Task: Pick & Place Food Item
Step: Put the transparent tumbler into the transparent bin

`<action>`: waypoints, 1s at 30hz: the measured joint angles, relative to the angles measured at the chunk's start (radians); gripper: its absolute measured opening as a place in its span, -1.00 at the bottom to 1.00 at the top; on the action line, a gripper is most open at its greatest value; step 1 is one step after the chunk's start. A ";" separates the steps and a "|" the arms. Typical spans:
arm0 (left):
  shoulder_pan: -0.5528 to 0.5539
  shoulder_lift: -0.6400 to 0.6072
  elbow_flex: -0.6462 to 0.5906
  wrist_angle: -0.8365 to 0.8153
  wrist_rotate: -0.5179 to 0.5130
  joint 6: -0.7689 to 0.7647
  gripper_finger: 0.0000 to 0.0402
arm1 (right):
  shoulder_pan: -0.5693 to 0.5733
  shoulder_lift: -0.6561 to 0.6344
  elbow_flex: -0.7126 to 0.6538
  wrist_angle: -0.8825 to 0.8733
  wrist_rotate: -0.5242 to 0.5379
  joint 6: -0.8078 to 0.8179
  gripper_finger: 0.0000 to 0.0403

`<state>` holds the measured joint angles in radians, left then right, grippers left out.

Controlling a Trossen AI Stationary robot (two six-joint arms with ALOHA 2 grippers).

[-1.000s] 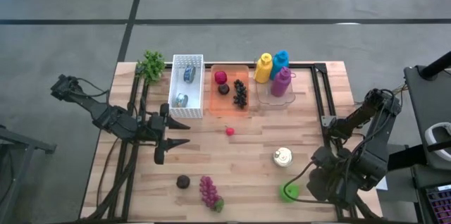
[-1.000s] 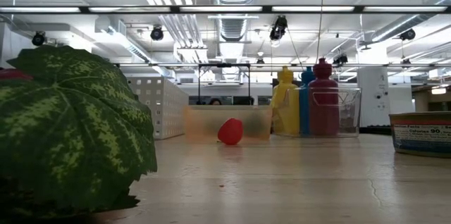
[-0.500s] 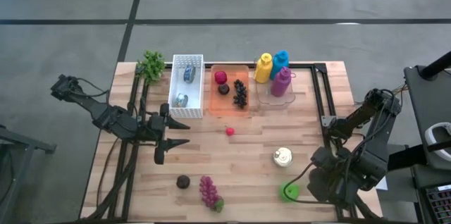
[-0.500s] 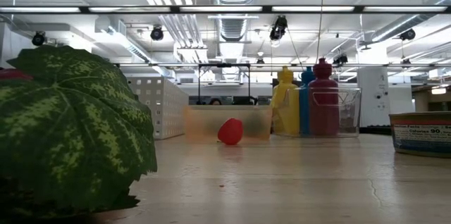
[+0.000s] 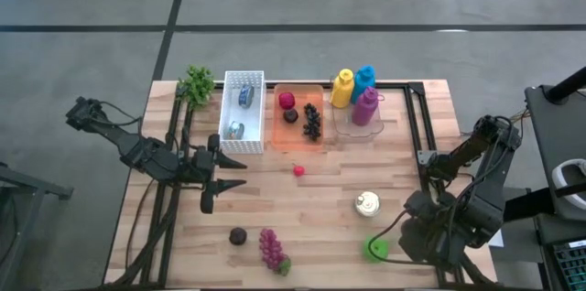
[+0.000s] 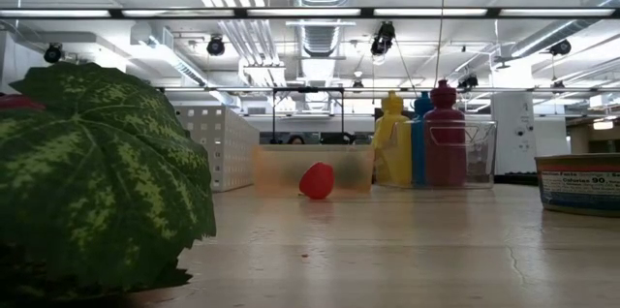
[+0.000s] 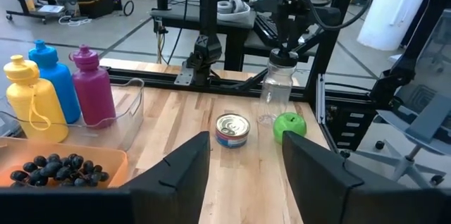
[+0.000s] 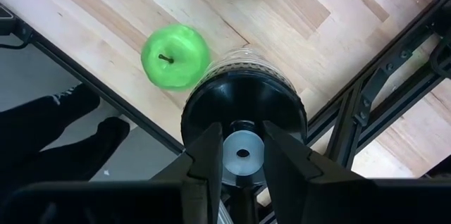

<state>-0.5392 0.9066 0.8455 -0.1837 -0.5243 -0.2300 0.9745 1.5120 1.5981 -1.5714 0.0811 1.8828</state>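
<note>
A small red food piece (image 5: 298, 170) lies alone on the table's middle and shows in the low view (image 6: 316, 180). Near the front edge lie purple grapes (image 5: 272, 249), a dark round fruit (image 5: 238, 235) and a green apple (image 5: 374, 249). My left gripper (image 7: 243, 175) hovers open over the table's left part (image 5: 224, 181), pointing right, with nothing between its fingers. My right gripper (image 8: 243, 155) points down at the front right, beside the apple (image 8: 175, 56), shut on the lid of a clear jar (image 7: 276, 86). My right gripper pinches the small white knob (image 8: 243, 143) at the middle of the jar's black lid (image 8: 211, 101) between its two fingers, coming from above and pointing down. The jar hangs upright below the fingers (image 7: 276, 86). Whether its bottom rests on the table I cannot tell.
At the back stand a white basket (image 5: 243, 80) with cans, an orange bin (image 5: 298, 135) with fruit, and a clear bin with yellow, blue and magenta bottles (image 5: 357, 94). A leafy green (image 5: 196, 83) lies at the back left. A tin can (image 5: 367, 203) stands near the apple.
</note>
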 joint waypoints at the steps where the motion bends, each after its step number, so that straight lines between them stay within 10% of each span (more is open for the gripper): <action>1: 0.000 0.000 0.000 0.000 0.000 0.014 -0.10 | 0.000 0.000 0.002 -0.001 0.000 0.000 -0.63; 30: 0.000 0.000 0.000 0.000 0.001 0.109 0.01 | -0.006 -0.189 0.013 0.000 -0.002 -0.002 -0.62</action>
<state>-0.5392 0.9066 0.8455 -0.1841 -0.5236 -0.1210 0.9684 1.3226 1.6115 -1.5712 0.0792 1.8813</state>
